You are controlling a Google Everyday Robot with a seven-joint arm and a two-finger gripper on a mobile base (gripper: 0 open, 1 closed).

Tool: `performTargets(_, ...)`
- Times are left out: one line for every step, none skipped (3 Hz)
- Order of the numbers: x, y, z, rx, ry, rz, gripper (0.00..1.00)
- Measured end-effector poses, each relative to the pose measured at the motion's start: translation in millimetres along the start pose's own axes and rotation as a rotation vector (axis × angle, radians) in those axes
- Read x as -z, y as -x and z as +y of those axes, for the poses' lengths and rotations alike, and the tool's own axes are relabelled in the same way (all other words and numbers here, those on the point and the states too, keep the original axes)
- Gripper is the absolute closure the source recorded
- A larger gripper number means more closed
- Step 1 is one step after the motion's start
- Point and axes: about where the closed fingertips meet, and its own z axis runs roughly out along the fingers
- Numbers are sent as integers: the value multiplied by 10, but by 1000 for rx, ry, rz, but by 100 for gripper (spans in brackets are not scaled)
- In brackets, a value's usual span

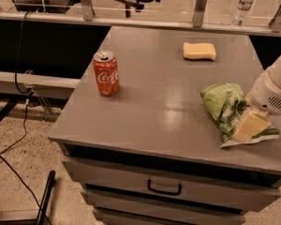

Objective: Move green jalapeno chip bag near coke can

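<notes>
Progress: early by my reckoning; nothing delivered yet.
Bag: green jalapeno chip bag (pixel 222 104) lies on the table (pixel 154 102), right front, well apart from the coke can (pixel 106 73).
Can: upright, left side of the table.
Left to do: carry the bag leftward and set it near the can.
Gripper: gripper (pixel 250 125) at the right edge, down on the bag's near end, touching it.
Jaws: cannot tell whether open or clamped on the bag.
Other: yellow sponge (pixel 199 50) at the back.

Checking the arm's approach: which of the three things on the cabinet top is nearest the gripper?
The green jalapeno chip bag, front right, by the gripper; the coke can stands far left, the yellow sponge at the back.
</notes>
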Motion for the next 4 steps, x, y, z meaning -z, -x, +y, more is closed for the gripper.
performTargets(-2, 4, 4, 1, 0, 0, 85)
performTargets(-4, 8, 8, 2, -1, 1, 100)
performTargets(-4, 8, 9, 3, -1, 1, 100)
performTargets(52, 143, -78, 16, -11, -38, 100)
